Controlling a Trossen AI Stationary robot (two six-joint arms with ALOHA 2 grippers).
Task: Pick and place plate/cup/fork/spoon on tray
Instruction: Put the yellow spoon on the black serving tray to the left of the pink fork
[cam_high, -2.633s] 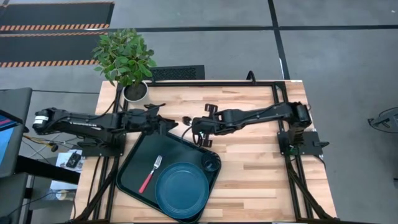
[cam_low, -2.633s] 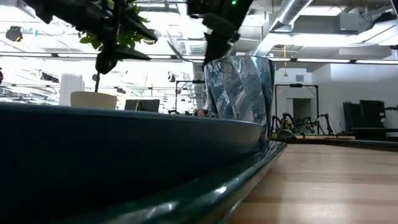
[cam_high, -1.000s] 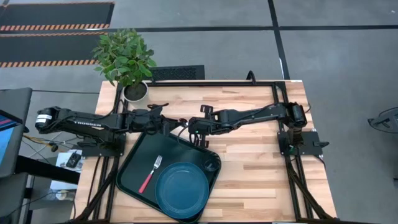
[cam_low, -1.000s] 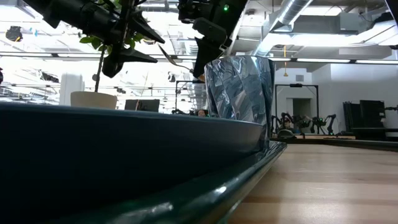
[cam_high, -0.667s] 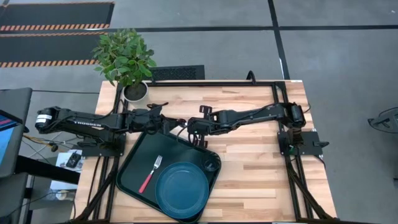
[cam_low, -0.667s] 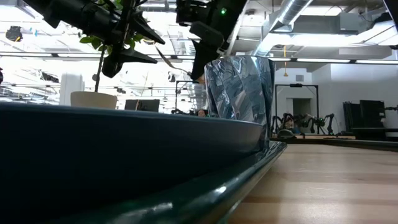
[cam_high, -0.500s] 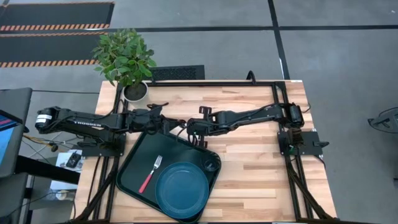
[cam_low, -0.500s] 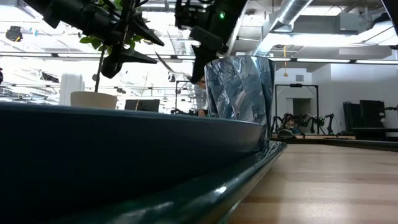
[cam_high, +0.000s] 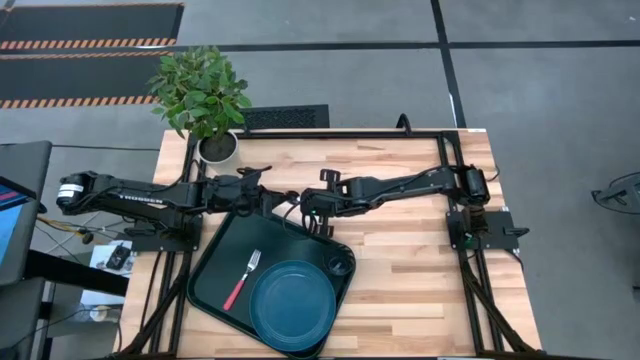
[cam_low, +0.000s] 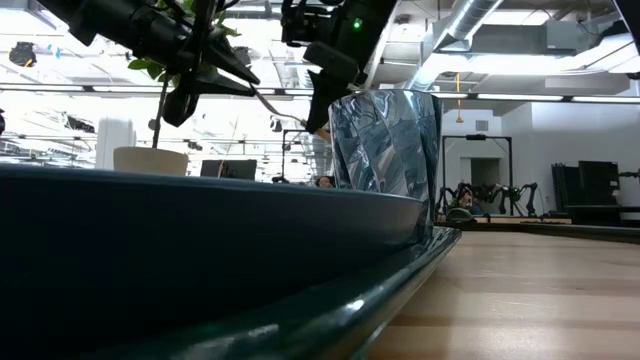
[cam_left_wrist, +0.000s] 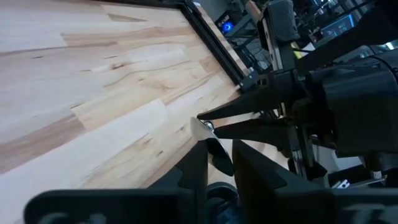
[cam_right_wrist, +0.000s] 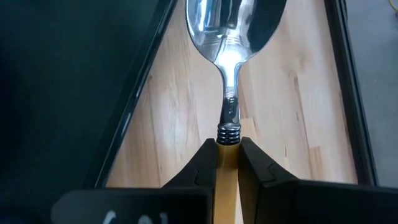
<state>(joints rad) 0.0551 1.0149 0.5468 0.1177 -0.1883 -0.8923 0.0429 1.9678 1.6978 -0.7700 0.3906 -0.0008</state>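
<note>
The spoon (cam_right_wrist: 233, 25), silver bowl and orange handle, hangs in the air over the tray's far edge, between both grippers. My right gripper (cam_right_wrist: 227, 155) is shut on its handle. My left gripper (cam_left_wrist: 217, 171), coming from the table's left, is closing on its bowl (cam_low: 262, 92). The two grippers meet tip to tip in the high view, left gripper (cam_high: 283, 200) and right gripper (cam_high: 308, 205). On the dark-green tray (cam_high: 215, 270) lie the fork (cam_high: 243, 279), the blue plate (cam_high: 293, 307) and the cup (cam_high: 340, 265). My left gripper has the spoon's silver bowl (cam_left_wrist: 208, 140) between its two fingers, coming level from the table's left. The spoon is clear of tray and table. My right gripper pinches the orange handle at its end next to the metal neck (cam_right_wrist: 227, 152). Its fingers lie along the spoon, coming from the table's right. The bowl points away from it toward the left arm.
A white plant pot (cam_high: 217, 147) with a leafy plant stands at the table's far left corner. Bare wood (cam_high: 430, 280) lies right of the tray. In the low view the plate's rim (cam_low: 200, 240) and the cup (cam_low: 385, 150) fill the foreground.
My right gripper has carried the spoon a little toward the table's left, bringing its bowl between the left gripper's fingers. My left gripper has stayed in place and is closing on the bowl. The spoon stays lifted clear.
</note>
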